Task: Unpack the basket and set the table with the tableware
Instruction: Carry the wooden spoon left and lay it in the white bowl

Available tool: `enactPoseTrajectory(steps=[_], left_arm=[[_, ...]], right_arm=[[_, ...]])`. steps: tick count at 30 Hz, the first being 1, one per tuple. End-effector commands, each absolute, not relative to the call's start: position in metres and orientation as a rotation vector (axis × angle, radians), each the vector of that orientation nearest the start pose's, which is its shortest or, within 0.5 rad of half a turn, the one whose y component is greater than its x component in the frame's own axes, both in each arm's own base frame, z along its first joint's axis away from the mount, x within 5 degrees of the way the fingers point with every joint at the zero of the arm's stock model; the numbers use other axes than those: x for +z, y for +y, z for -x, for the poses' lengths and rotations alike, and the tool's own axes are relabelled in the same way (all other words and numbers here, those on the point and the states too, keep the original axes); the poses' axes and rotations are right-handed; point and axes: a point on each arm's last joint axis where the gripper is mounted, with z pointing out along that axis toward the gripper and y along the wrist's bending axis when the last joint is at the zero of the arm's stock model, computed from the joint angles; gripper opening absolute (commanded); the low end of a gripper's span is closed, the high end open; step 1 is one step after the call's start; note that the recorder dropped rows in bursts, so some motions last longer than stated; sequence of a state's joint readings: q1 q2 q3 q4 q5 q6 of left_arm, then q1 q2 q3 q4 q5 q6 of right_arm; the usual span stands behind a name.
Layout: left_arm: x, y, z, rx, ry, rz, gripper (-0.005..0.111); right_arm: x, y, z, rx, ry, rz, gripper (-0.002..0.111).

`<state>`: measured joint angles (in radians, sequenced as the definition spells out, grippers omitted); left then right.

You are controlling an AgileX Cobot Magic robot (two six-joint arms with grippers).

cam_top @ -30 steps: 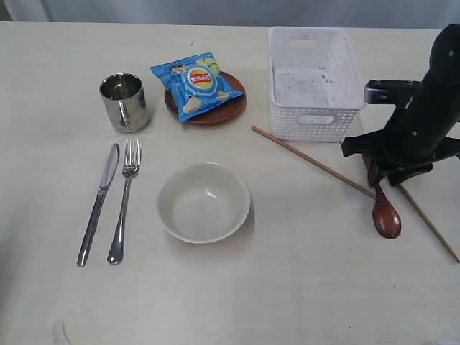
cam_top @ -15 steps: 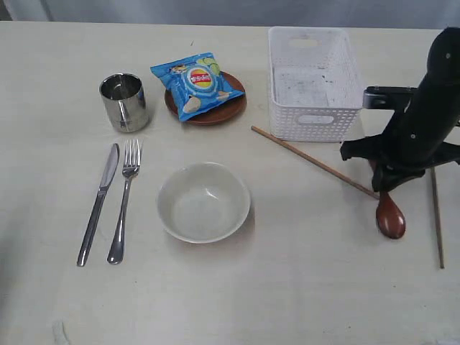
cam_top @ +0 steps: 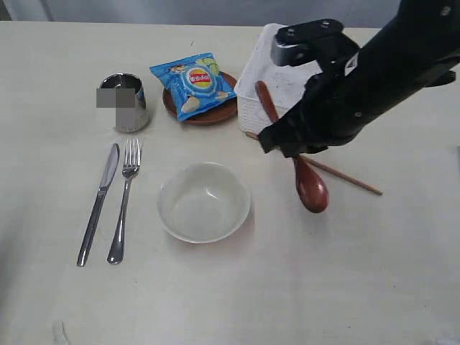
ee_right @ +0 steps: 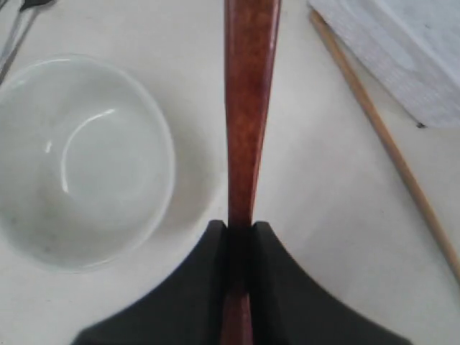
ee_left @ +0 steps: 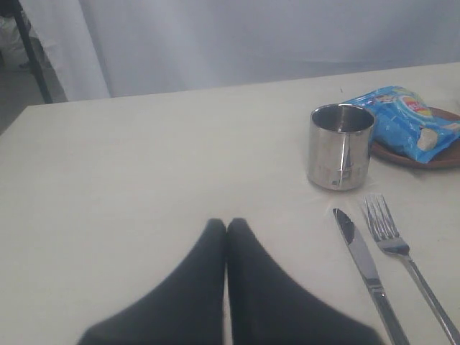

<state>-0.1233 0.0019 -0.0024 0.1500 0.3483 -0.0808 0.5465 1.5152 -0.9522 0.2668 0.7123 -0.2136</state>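
we can barely see the basket (cam_top: 249, 100) behind the right arm (cam_top: 381, 65), chopstick (cam_top: 348, 180) half covered too, cup (cam_top: 122, 102) has a blurred patch, spoon (ee_right: 249, 86) cut off by the right wrist view's edge

Light: was bright, even, diffuse; table (cam_top: 215, 302) looked washed cream.
Shadows: were faint and soft-edged, right of bowl (cam_top: 204, 201).
Glare: pale streaks lay on cup (ee_left: 340, 146).
Defects: blocky patch covered cup in exterior view; right arm (cam_top: 374, 72) and spoon (ee_right: 249, 108) were blurred.
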Motion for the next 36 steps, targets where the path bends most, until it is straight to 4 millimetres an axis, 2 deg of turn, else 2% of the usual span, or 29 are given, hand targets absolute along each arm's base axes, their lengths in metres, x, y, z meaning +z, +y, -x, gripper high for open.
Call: enactPoseTrajectory(steps=[1,4,7,12,17,21,26,28,33,34,36], left_arm=[[0.182,-0.002,-0.054,-0.005,1.823,-0.133,0.000],[0.182,-0.002,-0.054,-0.005,1.823,-0.133,0.000],[0.182,-0.002,-0.054,-0.005,1.823,-0.133,0.000],[0.182,-0.002,-0.054,-0.005,1.823,-0.133,0.000],[0.182,-0.002,-0.054,-0.005,1.823,-0.133,0.000],[0.182,-0.002,-0.054,-0.005,1.823,-0.133,0.000],[0.182,-0.002,-0.054,-0.005,1.823,-0.133,0.000],[0.182,-0.002,-0.054,-0.005,1.823,-0.133,0.000],[0.182,-0.002,-0.054,-0.005,1.823,-0.133,0.000],[0.182,-0.002,-0.054,-0.005,1.823,-0.133,0.000],[0.182,-0.002,-0.054,-0.005,1.823,-0.133,0.000]], right_arm=[[0.238,0.193,-0.232,0.393,2.517,1.023,0.000],[0.245,0.215,-0.231,0.409,2.441,1.123,0.000],[0.251,0.235,-0.240,0.425,2.395,1.144,0.000],[0.238,0.259,-0.262,0.450,2.418,1.139,0.000],[0.213,0.273,-0.273,0.490,2.486,1.109,0.000],[0.192,0.277,-0.274,0.481,2.537,1.131,0.000],[0.186,0.278,-0.274,0.493,2.565,1.125,0.000],[0.189,0.279,-0.273,0.522,2.571,1.102,0.010],[0.195,0.277,-0.267,0.545,2.597,1.120,0.046],[0.199,0.276,-0.266,0.548,2.593,1.122,0.050],[0.205,0.274,-0.266,0.554,2.583,1.118,0.050]])
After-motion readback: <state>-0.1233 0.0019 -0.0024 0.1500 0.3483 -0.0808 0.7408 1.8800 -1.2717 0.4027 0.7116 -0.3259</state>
